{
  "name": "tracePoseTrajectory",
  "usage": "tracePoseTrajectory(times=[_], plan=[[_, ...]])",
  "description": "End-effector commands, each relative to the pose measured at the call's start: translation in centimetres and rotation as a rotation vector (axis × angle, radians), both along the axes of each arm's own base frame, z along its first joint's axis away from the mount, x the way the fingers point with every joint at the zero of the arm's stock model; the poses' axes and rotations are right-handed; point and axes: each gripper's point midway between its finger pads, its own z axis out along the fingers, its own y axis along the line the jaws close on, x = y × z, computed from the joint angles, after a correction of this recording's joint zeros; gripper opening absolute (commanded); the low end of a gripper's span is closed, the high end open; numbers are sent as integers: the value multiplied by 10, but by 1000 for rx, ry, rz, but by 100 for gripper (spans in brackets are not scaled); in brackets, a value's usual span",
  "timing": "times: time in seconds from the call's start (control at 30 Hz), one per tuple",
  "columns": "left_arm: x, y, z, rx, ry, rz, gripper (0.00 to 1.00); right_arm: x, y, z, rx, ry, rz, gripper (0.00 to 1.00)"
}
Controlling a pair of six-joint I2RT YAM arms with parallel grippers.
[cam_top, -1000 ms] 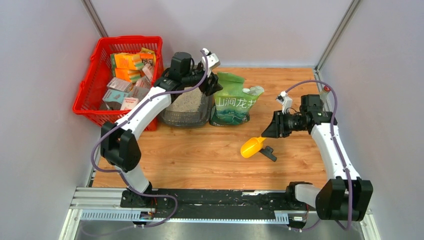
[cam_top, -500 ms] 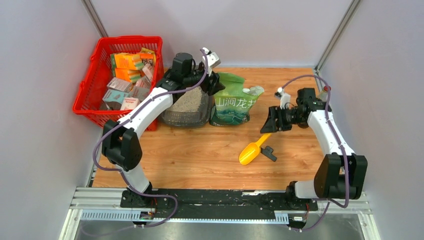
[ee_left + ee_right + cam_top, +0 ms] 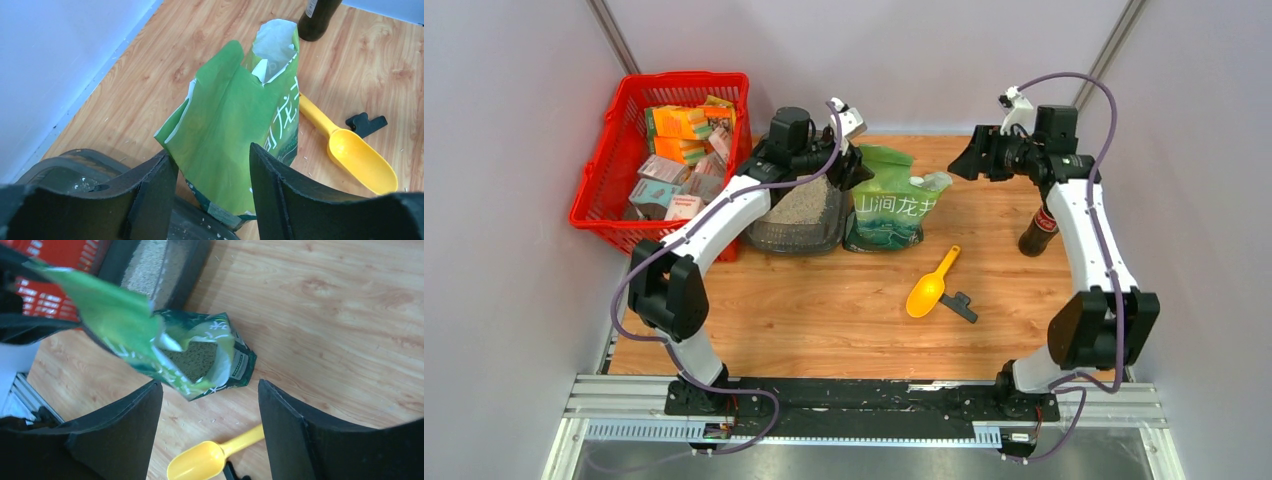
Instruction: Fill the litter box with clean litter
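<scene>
At the far left of the table [image 3: 824,320] stands the red basket [image 3: 594,210]. The litter box [image 3: 796,240] sits just beside it on the right, near the back wall. A bed of clean litter [image 3: 802,203] already lies in it, pale and sandy.

The left gripper [image 3: 212,160] hovers over the box's right rim. Its jaws are spread wide and hold nothing, and the green bag [image 3: 235,125] is framed between them. That bag stands upright just right of the box, its torn mouth open to the ceiling, with more granules showing inside.

In front of the bag the yellow scoop [image 3: 929,288] lies loose on the wood, bowl toward the arms. Farther right, the right gripper [image 3: 209,390] hangs beside the bag, near the height of its top, its jaws also wide apart and empty. A dark bottle [image 3: 1037,232] stands at the right edge.

The bag looks like the weak point. It is thin and floppy, so a pinch on one flap may fold it over or topple it, spilling litter across the wood. With both grippers aimed at the same bag, they could also knock into each other.

The box lies flat with its open face up. Its long axis seems to run from the near side toward the back wall, but the left arm covers the far end, so I cannot be sure.
</scene>
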Motion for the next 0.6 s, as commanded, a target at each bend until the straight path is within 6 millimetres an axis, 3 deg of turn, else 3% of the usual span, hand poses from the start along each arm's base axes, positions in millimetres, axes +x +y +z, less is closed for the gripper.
tracePoseTrajectory(times=[0.0, 0.17, 0.2, 0.3, 0.43, 0.57], plan=[[4, -11, 29, -59, -62, -37, 59, 29, -1, -11, 6, 39, -76, 71], [3, -12, 24, -57, -55, -44, 56, 46, -3, -27, -1, 84, -95, 64], [3, -12, 25, -59, -55, -46, 55, 45, 10, -29, -3, 91, -68, 63], [2, -13, 24, -62, -48, -52, 52, 51, 19, -35, -15, 109, -49, 58], [2, -15, 24, -70, -41, -60, 49, 50, 31, -40, -53, 124, -20, 51], [2, -17, 26, -77, -38, -64, 46, 43, 30, -48, -94, 160, -47, 50]])
